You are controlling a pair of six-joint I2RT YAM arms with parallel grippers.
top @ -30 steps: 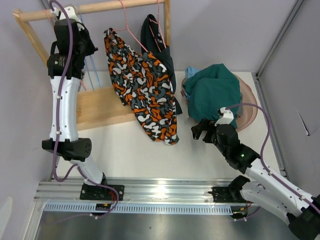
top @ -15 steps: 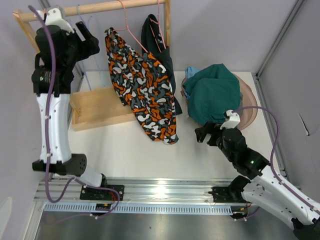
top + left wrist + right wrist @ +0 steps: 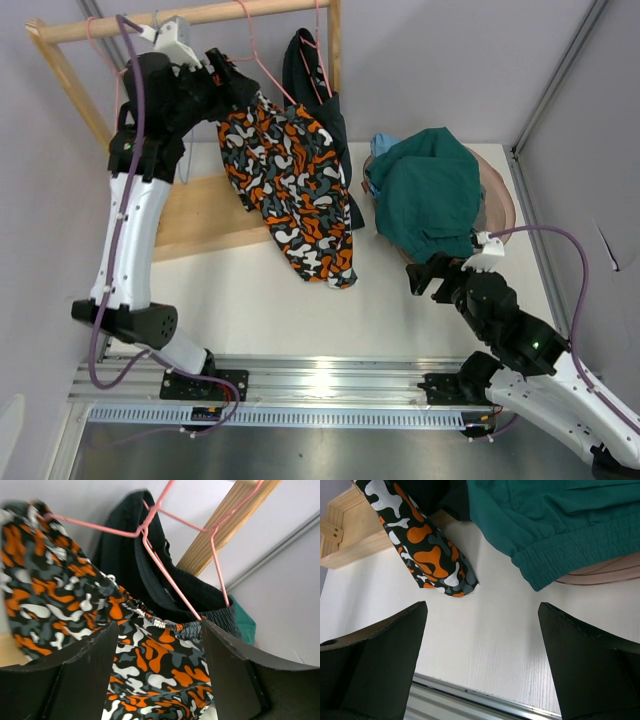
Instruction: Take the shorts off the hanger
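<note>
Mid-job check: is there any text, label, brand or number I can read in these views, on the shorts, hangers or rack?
None can be read.
No tag, print or number shows on the patterned shorts, the black shorts, the teal shorts, the pink hangers or the wooden rack.
The patterned shorts carry only orange, grey and white blotches, no letters.

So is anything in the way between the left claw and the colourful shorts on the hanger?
No, nothing visible. The left claw is open right in front of the patterned shorts, which hang on the pink hanger. The black shorts hang behind them.
</note>
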